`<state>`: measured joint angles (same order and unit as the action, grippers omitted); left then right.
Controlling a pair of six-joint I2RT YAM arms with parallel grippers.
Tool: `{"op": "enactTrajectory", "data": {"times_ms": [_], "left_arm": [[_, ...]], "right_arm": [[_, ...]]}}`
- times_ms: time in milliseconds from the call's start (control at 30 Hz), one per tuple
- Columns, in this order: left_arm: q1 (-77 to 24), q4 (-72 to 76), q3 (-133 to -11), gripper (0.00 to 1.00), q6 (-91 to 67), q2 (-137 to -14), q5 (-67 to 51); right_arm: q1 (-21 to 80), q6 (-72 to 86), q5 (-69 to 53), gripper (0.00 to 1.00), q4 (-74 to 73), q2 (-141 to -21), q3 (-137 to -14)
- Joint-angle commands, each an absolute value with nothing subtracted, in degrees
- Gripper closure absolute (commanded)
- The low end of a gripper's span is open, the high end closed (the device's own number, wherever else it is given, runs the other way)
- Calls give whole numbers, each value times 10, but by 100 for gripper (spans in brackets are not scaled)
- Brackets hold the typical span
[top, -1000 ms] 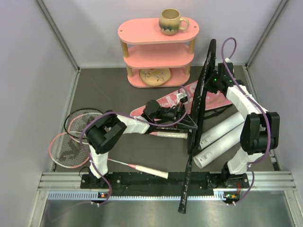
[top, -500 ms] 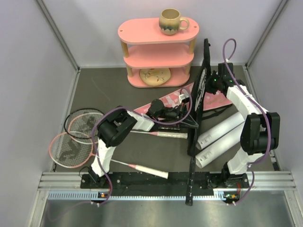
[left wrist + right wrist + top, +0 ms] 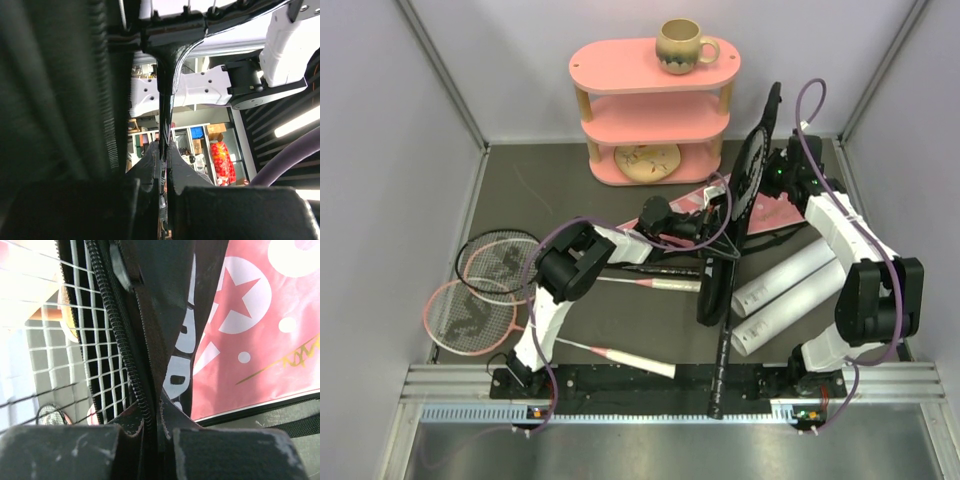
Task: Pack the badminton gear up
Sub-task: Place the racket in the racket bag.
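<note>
Right, both sets of jaws are fully closed. The left gripper (image 3: 163,150) pinches a thin black strip that runs up to the throat of the black racket (image 3: 170,30). It looks like the shaft, with zipper teeth just beside it. The right gripper (image 3: 154,415) is clamped on the open zipper edge of the black CROSSWAY bag (image 3: 165,300), with white strings showing in the gap.

Top camera: the bag stands on edge, tilted. Its head end is up by the right wrist and its lower end is near the table (image 3: 550,190) between the arms. The racket head is inside and the black handle sticks out below, over the near rail (image 3: 620,380).

The pink bag (image 3: 775,212) lies flat behind it. Two white tubes (image 3: 790,272) lie side by side to the right of the black bag.

Three more rackets lie at table left with their heads overlapping. One pink-framed racket (image 3: 465,320) is nearer and another is behind it with the dark-framed racket (image 3: 498,255), white and black handles pointing right.

The pink shelf (image 3: 655,65) is at the back, with the mug (image 3: 680,45) on its top tier.
</note>
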<state>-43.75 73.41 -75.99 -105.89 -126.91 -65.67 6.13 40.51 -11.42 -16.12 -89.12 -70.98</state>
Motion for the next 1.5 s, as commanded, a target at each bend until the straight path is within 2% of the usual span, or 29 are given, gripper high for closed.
{"op": "enactTrajectory", "data": {"times_ms": [0, 100, 267, 433, 500, 533, 633, 833, 900, 1000, 1200, 1300, 1333, 1400, 1433, 1467], "left_arm": [[-403, 686, -738, 100, -981, -1265, -624], [-392, 543, -755, 100, -888, -1249, -646], [-388, 531, -744, 100, -895, -1239, -670], [-387, 414, -772, 100, -816, -1244, -649], [-388, 330, -848, 100, -736, -1254, -617], [-387, 235, -875, 100, -705, -1263, -600], [-384, 130, -978, 100, -637, -1289, -537], [-361, 57, -1151, 100, -627, -1382, -474], [-359, 47, -1215, 100, -633, -1416, -489], [-358, 4, -1267, 100, -594, -1455, -492], [-357, -115, -1287, 100, -477, -1434, -412], [-366, -154, -1284, 87, -443, -1401, -396], [-368, -176, -1283, 74, -434, -1383, -387], [-374, -191, -1267, 59, -413, -1361, -388], [-375, -192, -1253, 33, -406, -1329, -392], [-376, -193, -1220, 27, -398, -1311, -394]], "right_arm": [[62, 394, -134, 100, -146, -840, -708], [62, 368, -142, 100, -147, -837, -705], [60, 325, -121, 100, -142, -825, -687], [60, 331, -146, 100, -123, -824, -679], [61, 355, -170, 100, -107, -821, -662], [60, 361, -177, 100, -104, -819, -656], [60, 376, -195, 100, -97, -812, -637], [61, 386, -214, 100, -91, -785, -609], [62, 388, -224, 100, -91, -785, -608], [62, 384, -227, 100, -96, -778, -605], [63, 382, -229, 100, -99, -778, -604], [64, 384, -223, 100, -97, -787, -605], [63, 385, -222, 100, -97, -788, -605], [64, 393, -216, 100, -97, -791, -606], [64, 397, -213, 100, -97, -792, -607], [63, 403, -207, 100, -97, -793, -607]]}}
